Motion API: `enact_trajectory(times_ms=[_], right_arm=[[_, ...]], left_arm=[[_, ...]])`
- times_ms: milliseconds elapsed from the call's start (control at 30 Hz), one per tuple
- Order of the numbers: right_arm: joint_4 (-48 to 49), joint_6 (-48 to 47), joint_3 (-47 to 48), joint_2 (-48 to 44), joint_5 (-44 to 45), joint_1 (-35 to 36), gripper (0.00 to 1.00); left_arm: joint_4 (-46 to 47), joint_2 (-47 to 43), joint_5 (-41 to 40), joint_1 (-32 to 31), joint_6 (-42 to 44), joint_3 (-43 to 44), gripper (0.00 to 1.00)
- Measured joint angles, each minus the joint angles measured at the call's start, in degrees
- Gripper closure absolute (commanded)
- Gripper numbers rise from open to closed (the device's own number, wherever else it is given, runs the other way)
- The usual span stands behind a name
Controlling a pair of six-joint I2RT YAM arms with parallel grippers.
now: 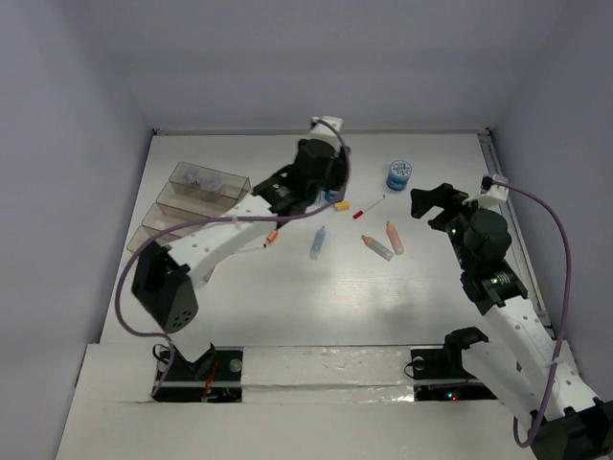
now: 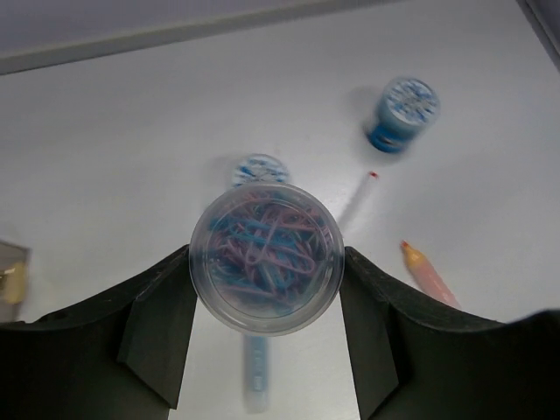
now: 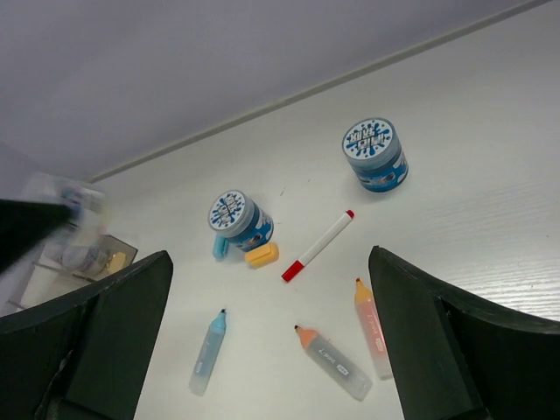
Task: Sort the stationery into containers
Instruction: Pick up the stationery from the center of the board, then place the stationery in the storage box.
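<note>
Count coming in! Two blue-topped tubs on the surface. Two lilac tubs. One clear tub of paper clips. Markers now: one blue marker, two orange-tipped markers. One red-capped pen. One short yellow piece, one short blue piece. One orange-capped item, too small to name. Bins: four stepped rows, as best I can tell.

White table (pale grey walls)
</note>
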Motion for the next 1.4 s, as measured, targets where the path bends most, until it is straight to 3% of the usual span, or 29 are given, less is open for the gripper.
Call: enact_trajectory(times_ms=[233, 400, 833, 1400], right_arm=[[0.1, 0.0, 0.0, 1.9, -2.2, 0.0, 0.01], [0.2, 0.0, 0.0, 3.1, -3.5, 0.0, 0.01], [0.4, 0.0, 0.0, 5.2, -5.5, 0.0, 0.01], [0.6, 0.0, 0.0, 5.1, -6.4, 0.0, 0.01]], left_arm=[[-0.3, -10.6, 0.6, 25.3, -2.5, -11.0, 0.58], [-2.0, -9.5, 3.0, 35.2, -2.5, -14.2, 0.58], [-1.0, 3.8, 8.5, 37.1, -2.5, -12.3, 0.57], [0.7, 5.3, 6.2, 37.1, -2.2, -10.7, 0.55]])
